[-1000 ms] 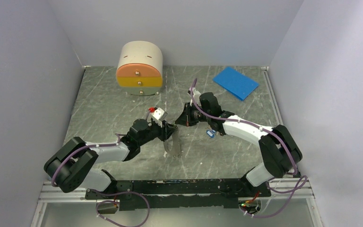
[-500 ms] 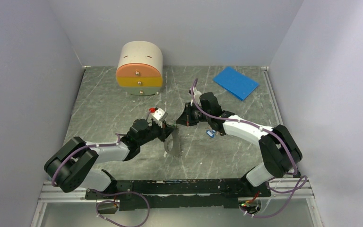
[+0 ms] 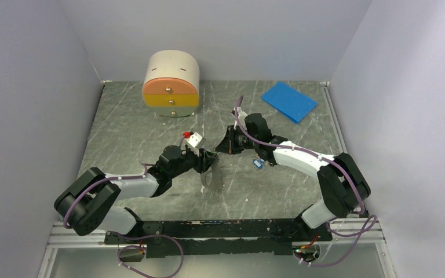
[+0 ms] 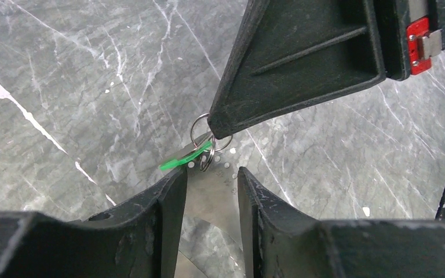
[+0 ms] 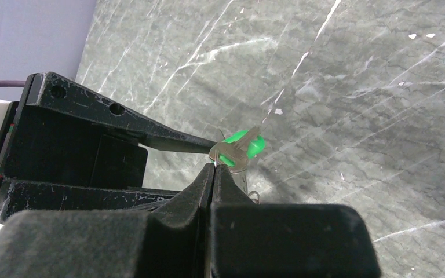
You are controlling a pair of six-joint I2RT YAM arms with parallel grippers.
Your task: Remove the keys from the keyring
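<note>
The key (image 4: pixel 184 159) has a bright green head and hangs on the keyring's silvery ring (image 4: pixel 200 130), held above the table between both grippers. The keyring's flat grey strap (image 4: pixel 211 194) fills the gap between the fingers of my left gripper (image 4: pixel 211 174), which is partly open. My right gripper (image 5: pixel 212 167) is shut, pinching the thin ring wire at its tip, with the green key (image 5: pixel 242 146) just beyond. In the top view my left gripper (image 3: pixel 207 161) and right gripper (image 3: pixel 224 146) meet mid-table and the strap (image 3: pixel 211 178) hangs below them.
A small blue tag (image 3: pixel 257 164) lies on the table under the right arm. A round-topped mini drawer chest (image 3: pixel 171 84) stands at the back left. A flat blue sheet (image 3: pixel 288 101) lies at the back right. Grey walls enclose the table.
</note>
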